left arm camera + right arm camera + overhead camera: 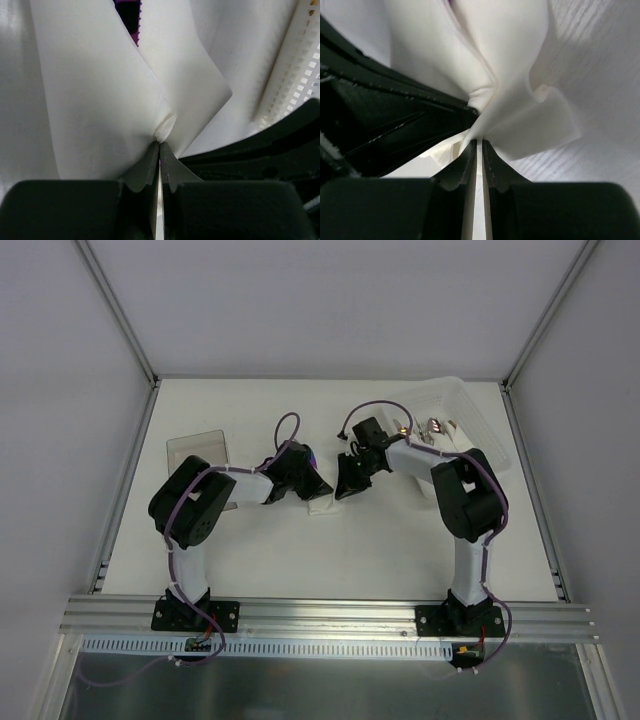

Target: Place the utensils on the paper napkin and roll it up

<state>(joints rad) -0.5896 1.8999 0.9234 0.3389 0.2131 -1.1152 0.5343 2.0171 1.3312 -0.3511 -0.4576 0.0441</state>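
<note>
The white paper napkin (322,504) lies at the table's middle, between both grippers. My left gripper (160,144) is shut on a fold of the napkin (95,100). A bit of the iridescent purple utensil (131,17) shows inside the fold at the top. My right gripper (477,141) is shut on the napkin (515,95) from the other side, bunching it. In the top view the left gripper (310,490) and right gripper (345,488) nearly touch. The black spoon is hidden.
A white perforated plastic basket (460,425) holding silver cutlery (435,427) stands at the back right, under the right arm. A shallow open tray (197,450) lies at the back left. A perforated white strip (295,65) crosses the left wrist view's right side.
</note>
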